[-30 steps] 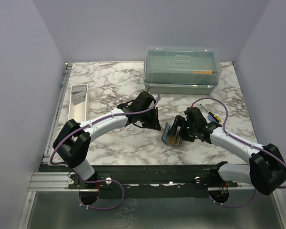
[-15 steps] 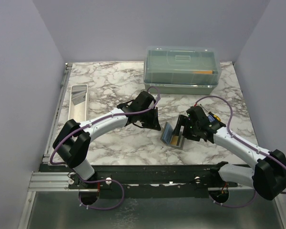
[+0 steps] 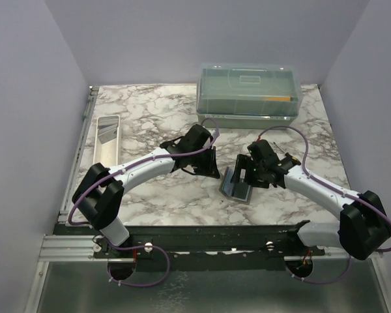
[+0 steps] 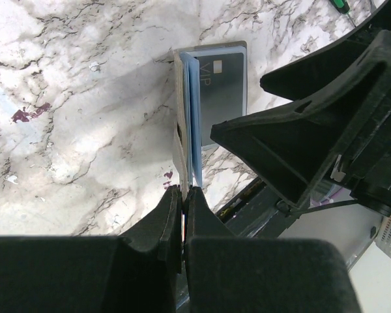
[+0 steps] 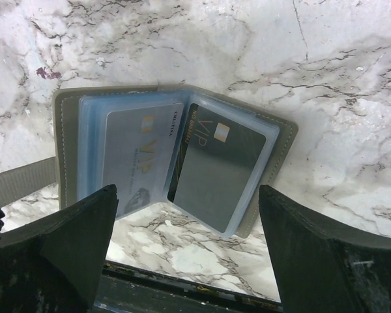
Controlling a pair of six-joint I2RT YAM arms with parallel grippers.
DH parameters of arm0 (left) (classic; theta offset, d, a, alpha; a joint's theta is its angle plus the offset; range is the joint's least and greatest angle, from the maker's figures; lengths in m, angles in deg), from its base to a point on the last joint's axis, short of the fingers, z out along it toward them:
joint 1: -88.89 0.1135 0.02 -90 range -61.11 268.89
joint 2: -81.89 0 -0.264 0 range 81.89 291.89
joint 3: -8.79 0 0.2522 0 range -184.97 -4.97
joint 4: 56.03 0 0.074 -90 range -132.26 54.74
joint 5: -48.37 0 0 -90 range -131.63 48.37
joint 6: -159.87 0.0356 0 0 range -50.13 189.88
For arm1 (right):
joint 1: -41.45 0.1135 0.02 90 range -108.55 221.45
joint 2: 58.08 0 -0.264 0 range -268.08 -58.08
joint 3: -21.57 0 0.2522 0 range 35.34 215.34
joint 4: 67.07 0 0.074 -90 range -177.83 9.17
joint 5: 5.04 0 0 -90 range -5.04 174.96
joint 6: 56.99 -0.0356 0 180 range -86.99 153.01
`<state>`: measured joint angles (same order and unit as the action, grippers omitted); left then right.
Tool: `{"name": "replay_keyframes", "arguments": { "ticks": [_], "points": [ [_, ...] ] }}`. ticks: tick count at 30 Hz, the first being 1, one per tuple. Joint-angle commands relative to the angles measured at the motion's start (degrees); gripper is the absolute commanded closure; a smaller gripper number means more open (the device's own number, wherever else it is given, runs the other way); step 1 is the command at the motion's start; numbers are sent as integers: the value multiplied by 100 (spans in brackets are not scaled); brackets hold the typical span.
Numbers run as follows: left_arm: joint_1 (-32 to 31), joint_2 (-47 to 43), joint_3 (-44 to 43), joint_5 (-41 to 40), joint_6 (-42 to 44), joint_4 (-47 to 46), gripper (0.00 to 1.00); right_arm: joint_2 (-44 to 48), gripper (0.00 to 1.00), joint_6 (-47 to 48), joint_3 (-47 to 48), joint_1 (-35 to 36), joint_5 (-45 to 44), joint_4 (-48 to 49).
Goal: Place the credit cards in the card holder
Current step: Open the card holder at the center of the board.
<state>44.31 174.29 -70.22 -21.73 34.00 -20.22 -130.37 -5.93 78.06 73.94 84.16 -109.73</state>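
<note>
Olive card holder (image 5: 65, 150) lay spread, silver-grey card (image 5: 140, 156) and dark card (image 5: 215, 169) slotted — my left gripper (image 4: 182, 202) pinched its strap to pin it open; right gripper (image 5: 186, 195) hovered above, unclenched.

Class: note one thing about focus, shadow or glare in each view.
Top external: even light, sharp throughout. Left wrist: the left hand is dark and blurred; the card holder shadows the marble. Right wrist: sheen on the holder's clear sleeves.
</note>
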Motion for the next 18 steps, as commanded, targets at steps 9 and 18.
{"name": "replay_keyframes", "arguments": {
  "ticks": [9,18],
  "points": [
    [31,-75,-222,48,67,-11,100,-291,10,97,272,155,45,216],
    [30,-101,-225,71,57,-15,100,-443,10,53,324,265,45,330]
  ]
}}
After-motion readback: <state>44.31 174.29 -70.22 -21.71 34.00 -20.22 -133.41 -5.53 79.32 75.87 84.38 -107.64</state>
